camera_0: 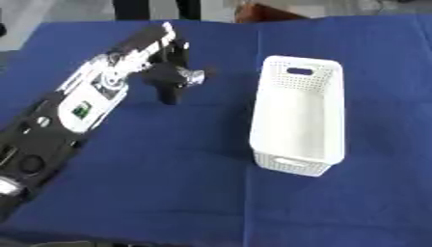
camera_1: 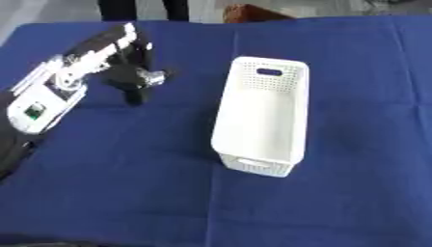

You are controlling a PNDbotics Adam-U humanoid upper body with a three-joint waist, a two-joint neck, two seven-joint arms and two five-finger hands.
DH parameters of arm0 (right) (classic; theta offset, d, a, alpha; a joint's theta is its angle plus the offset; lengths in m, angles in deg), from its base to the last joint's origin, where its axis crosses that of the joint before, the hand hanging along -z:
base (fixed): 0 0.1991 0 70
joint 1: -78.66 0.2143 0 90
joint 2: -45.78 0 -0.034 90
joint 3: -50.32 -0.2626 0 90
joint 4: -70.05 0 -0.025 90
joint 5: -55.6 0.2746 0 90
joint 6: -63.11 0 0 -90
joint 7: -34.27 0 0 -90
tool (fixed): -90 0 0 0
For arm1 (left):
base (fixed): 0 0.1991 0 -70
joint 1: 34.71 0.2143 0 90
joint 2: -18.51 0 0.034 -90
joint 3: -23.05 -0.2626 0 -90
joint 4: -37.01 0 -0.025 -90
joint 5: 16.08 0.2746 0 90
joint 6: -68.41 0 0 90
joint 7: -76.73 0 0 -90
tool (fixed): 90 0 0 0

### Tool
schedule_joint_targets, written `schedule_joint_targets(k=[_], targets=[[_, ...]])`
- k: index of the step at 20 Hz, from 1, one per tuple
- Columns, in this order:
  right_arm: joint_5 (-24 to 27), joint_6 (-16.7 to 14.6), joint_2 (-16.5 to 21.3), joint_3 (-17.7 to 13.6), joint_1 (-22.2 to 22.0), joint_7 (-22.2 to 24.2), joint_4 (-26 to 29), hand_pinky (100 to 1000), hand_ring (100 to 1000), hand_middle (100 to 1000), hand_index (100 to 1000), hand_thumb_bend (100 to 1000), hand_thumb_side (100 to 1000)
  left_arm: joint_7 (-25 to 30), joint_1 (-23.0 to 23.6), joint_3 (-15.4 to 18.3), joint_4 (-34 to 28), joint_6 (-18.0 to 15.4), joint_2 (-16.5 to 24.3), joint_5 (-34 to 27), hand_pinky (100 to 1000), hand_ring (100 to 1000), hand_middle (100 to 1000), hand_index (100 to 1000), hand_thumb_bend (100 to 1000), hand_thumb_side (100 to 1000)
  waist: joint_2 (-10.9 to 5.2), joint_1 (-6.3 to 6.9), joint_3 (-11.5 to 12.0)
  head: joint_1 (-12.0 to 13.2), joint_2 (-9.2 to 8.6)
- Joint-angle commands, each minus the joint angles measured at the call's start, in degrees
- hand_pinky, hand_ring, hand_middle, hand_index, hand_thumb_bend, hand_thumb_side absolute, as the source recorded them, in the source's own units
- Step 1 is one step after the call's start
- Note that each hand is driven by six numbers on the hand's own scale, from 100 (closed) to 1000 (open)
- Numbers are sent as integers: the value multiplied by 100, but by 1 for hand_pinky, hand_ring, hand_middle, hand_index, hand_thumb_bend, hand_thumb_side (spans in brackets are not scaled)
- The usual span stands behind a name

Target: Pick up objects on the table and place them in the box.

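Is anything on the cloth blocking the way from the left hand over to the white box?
Nothing visible does. The left hand is left of the white box, and only bare blue cloth lies between them. The box looks empty.

My work surface is a table (camera_0: 168, 193) draped in blue cloth on a pale floor (camera_0: 50, 12), indicating a lab or test room.

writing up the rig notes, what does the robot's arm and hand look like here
One arm shows, the left. The forearm has a white and silver shell over a black frame, with a small green marking on a white panel. The left hand is black with a silvery part by the fingers. The right arm is out of view.
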Motion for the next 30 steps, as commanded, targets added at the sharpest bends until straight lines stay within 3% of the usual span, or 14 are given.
schedule_joint_targets(k=[1, 9, 20, 30], targets=[[-21, -10, 140, -24, 17, -12, 70, 602, 710, 814, 942, 100, 794, 27, -156, 50, -135, 34, 103, -68, 100, 100, 100, 100, 509, 628, -110, -8, -2, -42, -3], [-28, -6, 140, -33, 4, -19, 62, 602, 710, 814, 942, 100, 794, 141, -493, -36, -237, 72, -31, -106, 100, 100, 100, 100, 511, 630, -119, 5, -11, -46, -3], [-14, -10, 116, -11, 2, 4, 42, 602, 710, 814, 942, 100, 795, 638, -1651, -450, -289, 26, -927, -151, 100, 100, 100, 100, 505, 632, -126, -9, -14, -13, -3], [-3, -15, 96, -7, 15, 11, 45, 602, 710, 814, 941, 100, 794, 716, -1856, -527, -199, -13, -1259, -146, 100, 100, 100, 100, 502, 635, -99, -48, -27, 1, -3]])
